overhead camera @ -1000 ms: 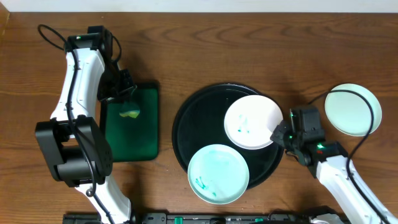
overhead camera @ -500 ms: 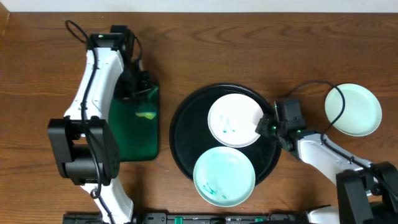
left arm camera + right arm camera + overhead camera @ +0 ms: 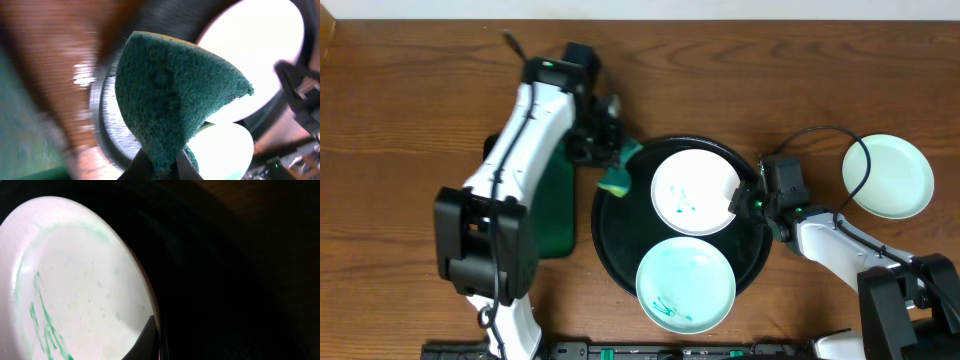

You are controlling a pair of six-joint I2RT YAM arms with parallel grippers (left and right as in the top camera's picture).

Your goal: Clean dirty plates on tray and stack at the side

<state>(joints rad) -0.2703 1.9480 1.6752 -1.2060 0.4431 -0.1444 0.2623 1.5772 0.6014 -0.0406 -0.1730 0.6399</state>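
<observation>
Sponge point(image 3: 616, 181) now at tray point(image 3: 613, 243) rim

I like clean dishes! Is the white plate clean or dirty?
Dirty. The white plate shows teal smears in the overhead view, and green streaks across it in the right wrist view.

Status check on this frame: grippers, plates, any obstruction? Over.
Left gripper shut on sponge over tray left rim. Right gripper shut on white plate edge. White plate and front green plate smeared, on tray; side green plate on table. Nothing blocking.
</observation>
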